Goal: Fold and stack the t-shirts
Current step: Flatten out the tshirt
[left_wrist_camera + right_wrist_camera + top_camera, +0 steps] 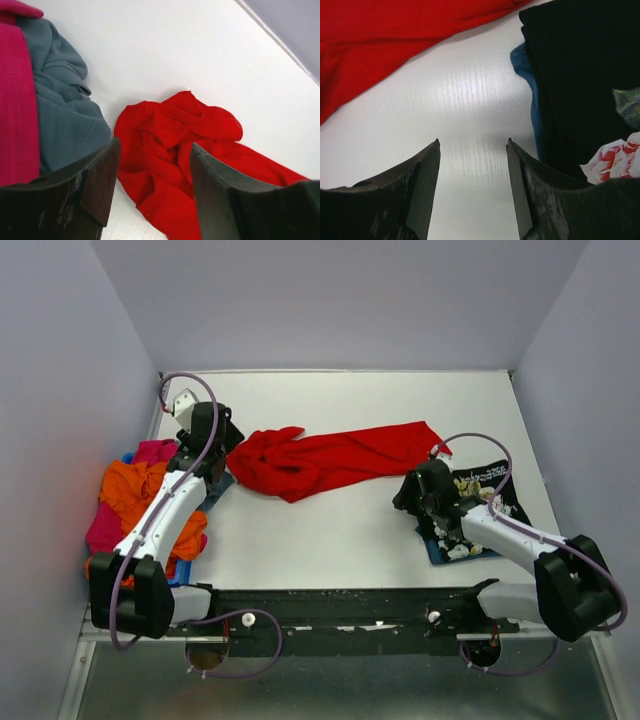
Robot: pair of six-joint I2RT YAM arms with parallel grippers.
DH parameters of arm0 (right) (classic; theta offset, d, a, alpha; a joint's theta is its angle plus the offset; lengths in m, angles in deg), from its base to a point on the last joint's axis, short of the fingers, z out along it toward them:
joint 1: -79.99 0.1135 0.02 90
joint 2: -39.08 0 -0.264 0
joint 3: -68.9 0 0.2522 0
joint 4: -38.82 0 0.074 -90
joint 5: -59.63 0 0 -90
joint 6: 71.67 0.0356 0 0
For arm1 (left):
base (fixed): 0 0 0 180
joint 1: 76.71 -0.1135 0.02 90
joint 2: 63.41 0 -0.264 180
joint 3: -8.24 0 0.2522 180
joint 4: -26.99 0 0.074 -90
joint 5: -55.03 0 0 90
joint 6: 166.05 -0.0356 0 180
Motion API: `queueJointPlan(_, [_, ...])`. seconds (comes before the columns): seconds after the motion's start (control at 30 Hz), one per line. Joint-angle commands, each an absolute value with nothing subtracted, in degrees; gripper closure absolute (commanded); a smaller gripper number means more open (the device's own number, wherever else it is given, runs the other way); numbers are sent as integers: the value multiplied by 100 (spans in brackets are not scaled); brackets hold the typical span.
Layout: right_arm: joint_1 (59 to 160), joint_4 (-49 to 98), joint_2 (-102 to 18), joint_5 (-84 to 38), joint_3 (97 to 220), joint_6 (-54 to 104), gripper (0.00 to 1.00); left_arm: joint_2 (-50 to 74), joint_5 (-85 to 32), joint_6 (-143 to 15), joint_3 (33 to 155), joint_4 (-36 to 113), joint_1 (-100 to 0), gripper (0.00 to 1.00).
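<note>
Top view: red t-shirt (335, 462) lies unfolded and strung out across the white table (330, 540), just to 12 o'clock of its middle, bunched at its 9 o'clock end. At the table's 9 o'clock edge, a loose heap with the orange t-shirt (135, 490) over the magenta t-shirt (105, 525). At 4 o'clock, the black floral t-shirt (480, 502) lies flat on a blue t-shirt (437, 552), part covered by the right arm. Left gripper (226, 452) hangs just off the red bundle's 9 o'clock end; right gripper (412, 492) sits at 6 o'clock of the red shirt's other end. Left wrist view: left gripper (155, 150) jaws apart, nothing between them, red cloth under the gap; teal-grey t-shirt (65, 115) and magenta at 9 o'clock. Right wrist view: right gripper (473, 145) jaws apart over bare table, empty; red cloth at 11 o'clock, black shirt and blue edge at 2 o'clock.
</note>
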State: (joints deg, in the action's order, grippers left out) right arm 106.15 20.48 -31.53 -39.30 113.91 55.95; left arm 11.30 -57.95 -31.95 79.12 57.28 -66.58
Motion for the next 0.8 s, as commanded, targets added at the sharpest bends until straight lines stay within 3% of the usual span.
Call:
queueJointPlan(0.0, [10610,776,-3702,-4575,11975,6147,42,691,-5045,-3412,7623,5815,-6380,28])
queueJointPlan(0.2, [9926,573,-4354,-4065,12142,6253,52,900,-4393,-3842,7438,5684,-5169,26])
queueJointPlan(0.43, [9046,475,-4012,-4066,11923,6544,50,1901,-4410,-4027,7674,5314,-4411,23])
queueJointPlan(0.63, [8993,703,-3599,-3898,11774,6245,48,3000,-4972,-4098,8509,5630,-4086,17])
queueJointPlan(0.77, [8993,1002,-3265,-3732,11572,6104,47,3510,-5333,-4299,9036,5814,-3884,19])
